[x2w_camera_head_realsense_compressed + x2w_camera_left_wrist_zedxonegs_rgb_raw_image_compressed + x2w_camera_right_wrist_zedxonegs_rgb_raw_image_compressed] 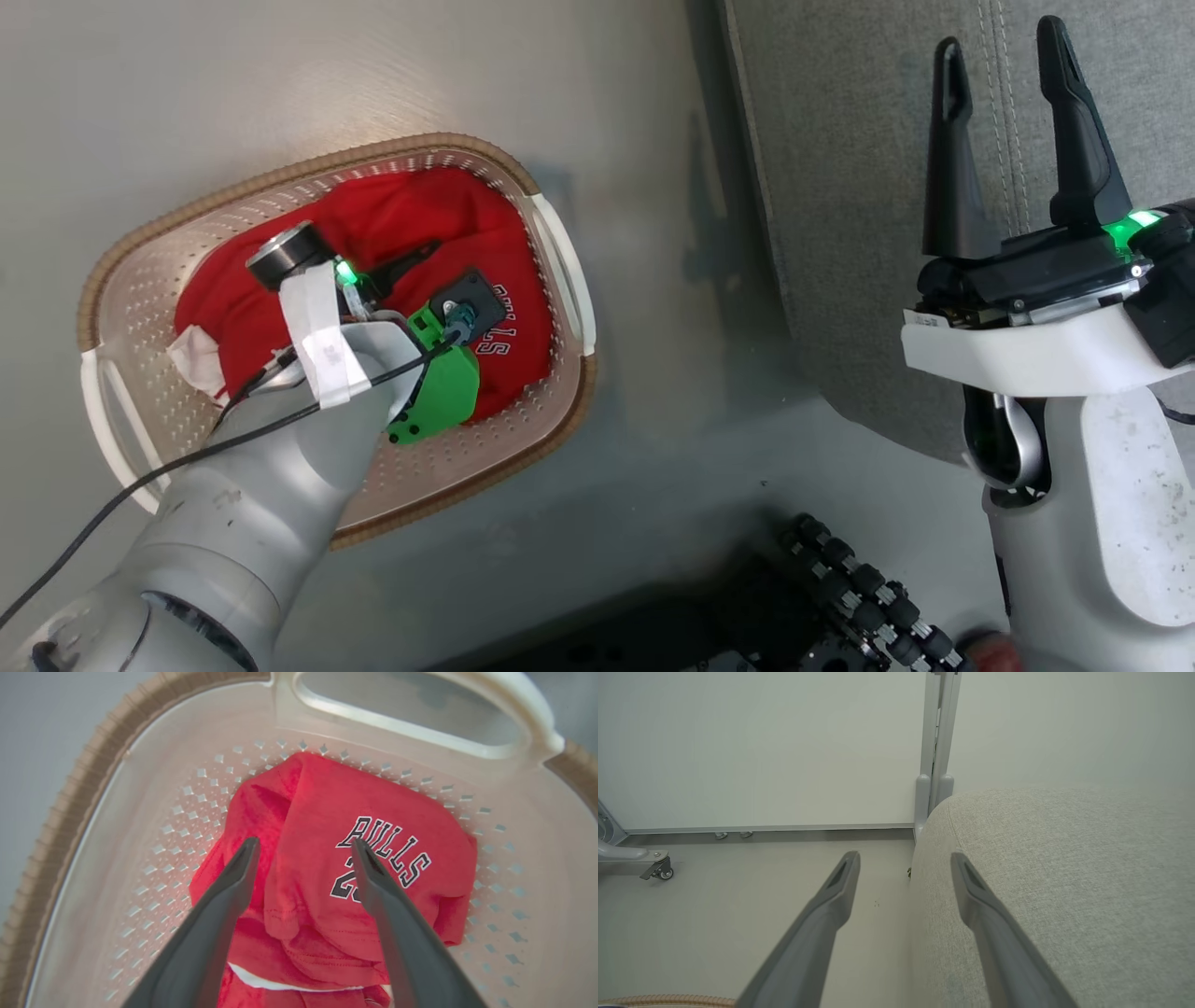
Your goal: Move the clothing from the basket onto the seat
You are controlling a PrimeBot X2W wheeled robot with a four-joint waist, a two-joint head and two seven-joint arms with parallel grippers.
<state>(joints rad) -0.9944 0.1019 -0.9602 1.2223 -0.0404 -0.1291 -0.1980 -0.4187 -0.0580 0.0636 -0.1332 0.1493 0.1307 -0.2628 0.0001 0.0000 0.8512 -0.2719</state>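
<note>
- Though bound for the seat (840, 187), lies wholly in the basket (121, 252) at nine o'clock of the head view: red clothing (420, 210), rumpled, jersey (327, 798) uppermost.
- Hangs above that heap: left gripper (304, 843), spread wide, nothing between the fingers. In the left wrist view, one tip by a fold toward nine o'clock, the other over the "BULLS" lettering toward three o'clock. Cannot tell whether touching cloth.
- Probably light, limp and a little slick. Likely to sag and trail once lifted, perhaps dragging along the white-trimmed piece (280, 983) underneath at six o'clock. No risk of breakage.
- Best pinched at the raised fold between the tips, gathering a thick bunch rather than one thin hem.
- At one o'clock of the head view, apart from the basket across a strip of floor (672, 420): the grey seat.
- At three o'clock, right gripper (999, 37), fingers parted, gripping nothing, raised before the seat's near edge.
</note>
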